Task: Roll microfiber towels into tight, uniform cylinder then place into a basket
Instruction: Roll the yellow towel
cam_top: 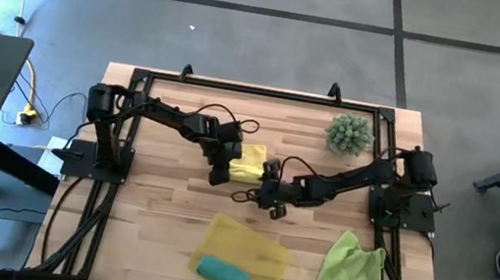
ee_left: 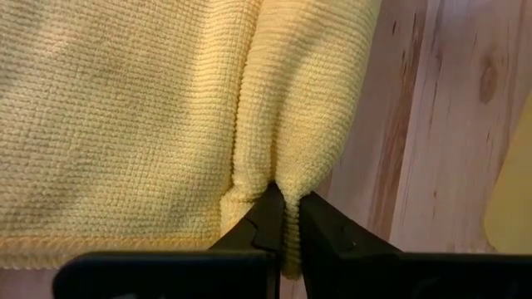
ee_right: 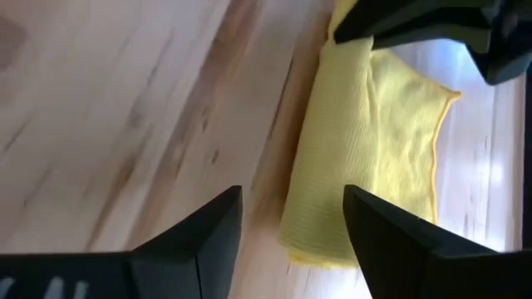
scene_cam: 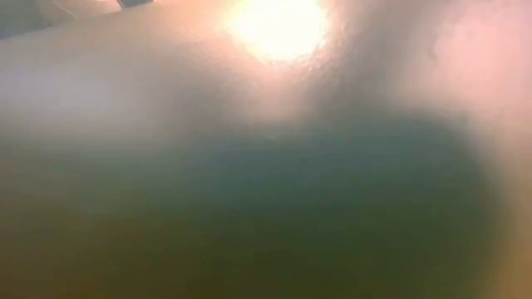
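- Left gripper [ee_left: 285, 218] sits near the table's [cam_top: 161, 201] centre, its 2 fingers pinched tight on a fold of the yellow towel [cam_top: 249, 163].
- The yellow towel lies just above centre, partly folded over itself, its edge clamped between those fingers.
- Right gripper [ee_right: 293, 218] is at about 4 o'clock from the yellow towel, close beside it, fingers spread wide with nothing between them; the towel's folded end lies just ahead of the gap.
- The basket [cam_top: 268, 252] rests at 6 o'clock on the table, near the front edge.
- The teal towel [cam_top: 222, 273] lies rolled into a cylinder inside the basket, at its front side.
- The green towel [cam_top: 349, 277] lies crumpled and unrolled at 4 o'clock, well apart from the basket.
- A spiky plant [cam_top: 349, 134] stands at 1 o'clock, near the right arm's base.
- The low view shows only a blur.
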You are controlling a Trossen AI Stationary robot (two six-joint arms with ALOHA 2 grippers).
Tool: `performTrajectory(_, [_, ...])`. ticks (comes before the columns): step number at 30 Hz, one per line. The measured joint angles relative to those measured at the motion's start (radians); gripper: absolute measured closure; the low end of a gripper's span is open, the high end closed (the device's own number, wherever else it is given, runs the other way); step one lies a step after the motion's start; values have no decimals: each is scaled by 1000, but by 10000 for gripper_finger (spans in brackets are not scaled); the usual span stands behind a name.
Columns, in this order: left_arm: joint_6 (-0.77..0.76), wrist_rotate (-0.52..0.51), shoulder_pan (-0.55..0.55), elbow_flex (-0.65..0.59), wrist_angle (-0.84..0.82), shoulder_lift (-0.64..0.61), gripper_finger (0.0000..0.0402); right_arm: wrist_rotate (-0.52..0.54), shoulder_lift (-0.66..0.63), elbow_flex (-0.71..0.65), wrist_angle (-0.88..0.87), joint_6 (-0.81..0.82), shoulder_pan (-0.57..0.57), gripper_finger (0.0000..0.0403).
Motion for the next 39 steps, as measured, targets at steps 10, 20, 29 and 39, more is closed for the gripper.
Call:
performTrajectory(10, [-1, 0, 0, 0, 2, 0, 390, 17, 96, 5, 68, 1, -45, 211])
performTrajectory(20, [60, 51, -17, 0, 2, 1, 389, 60, 118, 4, 101, 2, -84, 211])
performTrajectory(29, [184, 73, -21, 1, -30, 2, 389, -9, 120, 4, 99, 9, -140, 258])
performTrajectory(39, [186, 69, -21, 1, -33, 1, 371, -106, 120, 2, 72, 107, -159, 393])
